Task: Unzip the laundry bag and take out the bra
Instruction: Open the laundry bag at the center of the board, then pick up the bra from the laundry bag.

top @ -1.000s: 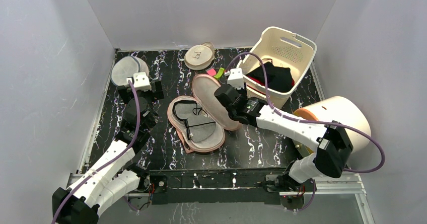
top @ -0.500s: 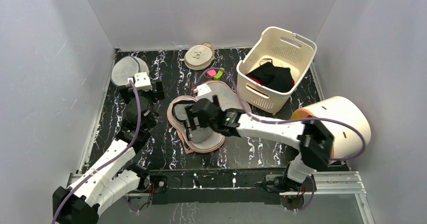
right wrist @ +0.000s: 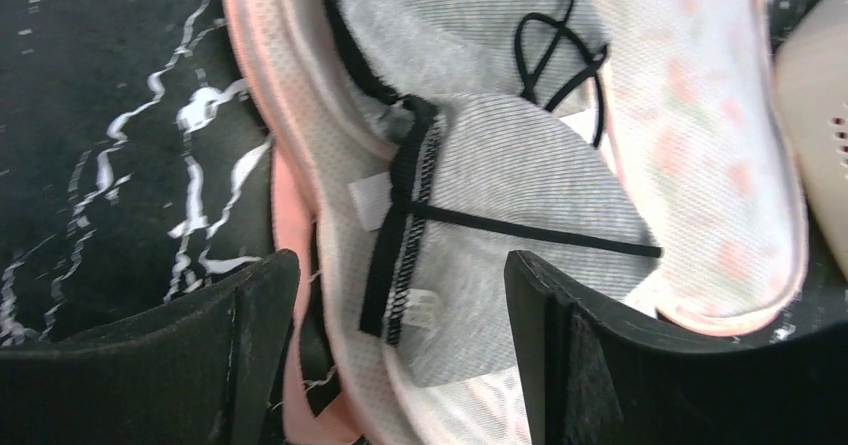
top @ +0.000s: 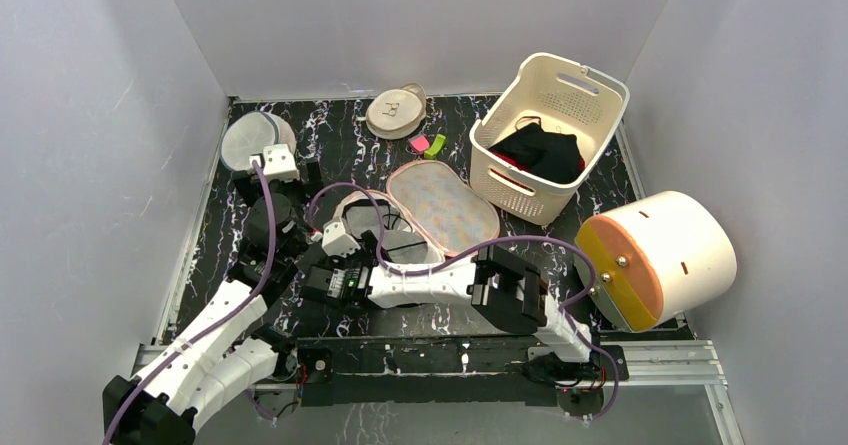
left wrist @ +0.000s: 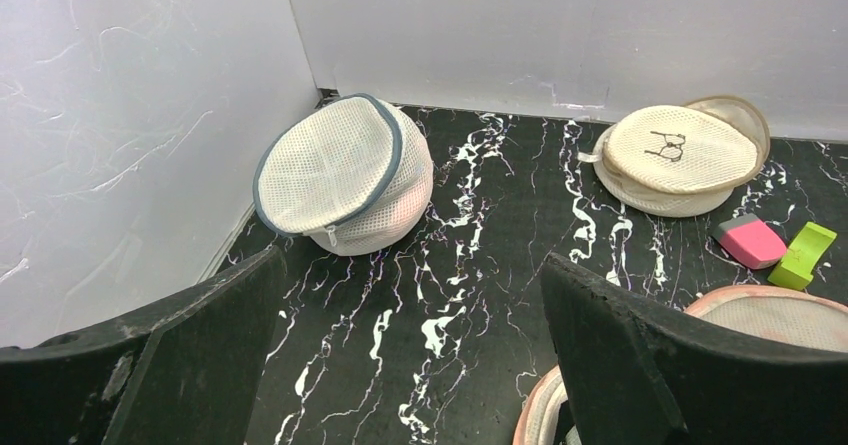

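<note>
Altogether there are three mesh pouches on the dark marbled table (top: pixel 340 155): the peanut-shaped laundry bag (top: pixel 445 210), one round domed pouch with grey trim (left wrist: pixel 340 170) in the far left corner, and one flat beige disc pouch (left wrist: pixel 675 150) by the back wall. Beside the disc pouch lie two small pieces, one pink (left wrist: pixel 748 241) and one green (left wrist: pixel 806 253). There is one cream basket (top: pixel 590 85) at the far right with black clothes (top: pixel 540 153) in it, and one white drum (top: pixel 670 245) with an orange face, tipped on its side near the right edge.

The laundry bag sits mid-table, unzipped, with its printed flap folded back toward the basket. The one bra (right wrist: pixel 520 185), grey with black trim and straps, lies in the bag's lower half.

The right gripper (right wrist: pixel 400 265) reaches across to the bag's left side. Its fingers stand well apart, gripping nothing, over the bra's black-edged corner and the bag's pink rim. Whether the tips touch the fabric cannot be told.

The left gripper (left wrist: pixel 412 265) is spread wide and empty, above bare table just left of the bag, facing the two round pouches.
</note>
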`<state>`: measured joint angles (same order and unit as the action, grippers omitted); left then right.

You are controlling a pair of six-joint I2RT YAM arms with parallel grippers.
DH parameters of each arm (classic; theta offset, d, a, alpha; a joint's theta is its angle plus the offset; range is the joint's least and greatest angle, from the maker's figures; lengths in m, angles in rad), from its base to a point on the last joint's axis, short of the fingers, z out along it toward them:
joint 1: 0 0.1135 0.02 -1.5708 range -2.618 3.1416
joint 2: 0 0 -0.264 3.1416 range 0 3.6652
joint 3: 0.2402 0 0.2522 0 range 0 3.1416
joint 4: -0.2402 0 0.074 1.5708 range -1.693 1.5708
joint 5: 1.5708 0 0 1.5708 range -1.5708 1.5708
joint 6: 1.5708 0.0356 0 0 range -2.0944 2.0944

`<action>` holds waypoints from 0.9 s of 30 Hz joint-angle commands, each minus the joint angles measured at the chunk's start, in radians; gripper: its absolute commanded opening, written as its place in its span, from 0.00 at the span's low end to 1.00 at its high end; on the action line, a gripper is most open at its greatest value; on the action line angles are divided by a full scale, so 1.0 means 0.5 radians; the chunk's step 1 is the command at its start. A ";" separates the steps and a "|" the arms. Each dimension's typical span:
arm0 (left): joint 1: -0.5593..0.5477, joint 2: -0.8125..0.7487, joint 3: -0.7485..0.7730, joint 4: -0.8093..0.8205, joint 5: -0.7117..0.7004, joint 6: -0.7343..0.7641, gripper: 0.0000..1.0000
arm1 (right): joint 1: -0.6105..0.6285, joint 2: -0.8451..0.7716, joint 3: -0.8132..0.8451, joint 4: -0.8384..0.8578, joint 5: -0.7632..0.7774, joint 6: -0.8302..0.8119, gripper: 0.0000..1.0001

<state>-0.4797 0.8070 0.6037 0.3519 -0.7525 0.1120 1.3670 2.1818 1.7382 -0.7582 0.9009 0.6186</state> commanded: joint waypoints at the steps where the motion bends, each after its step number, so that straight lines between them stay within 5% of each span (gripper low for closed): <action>1: 0.014 -0.047 0.015 0.057 -0.039 0.010 0.98 | -0.030 0.036 0.119 -0.103 0.321 0.068 0.70; 5: 0.014 -0.049 0.014 0.054 -0.043 0.012 0.98 | -0.029 0.106 0.138 -0.106 0.367 0.060 0.59; 11: 0.014 -0.047 0.012 0.056 -0.042 0.012 0.98 | -0.040 0.147 0.115 -0.034 0.371 0.063 0.58; 15: 0.014 -0.044 0.016 0.054 -0.039 0.008 0.98 | -0.054 0.165 0.110 -0.020 0.377 0.077 0.48; 23: 0.018 -0.049 0.015 0.053 -0.041 0.012 0.98 | -0.084 0.202 0.094 0.038 0.304 0.043 0.48; 27: 0.018 -0.052 0.015 0.054 -0.044 0.011 0.98 | -0.093 0.190 0.108 0.051 0.261 0.025 0.30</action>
<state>-0.4732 0.8005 0.6037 0.3519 -0.7643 0.1154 1.3319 2.2848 1.7638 -0.7750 1.0241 0.6289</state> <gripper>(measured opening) 0.983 0.370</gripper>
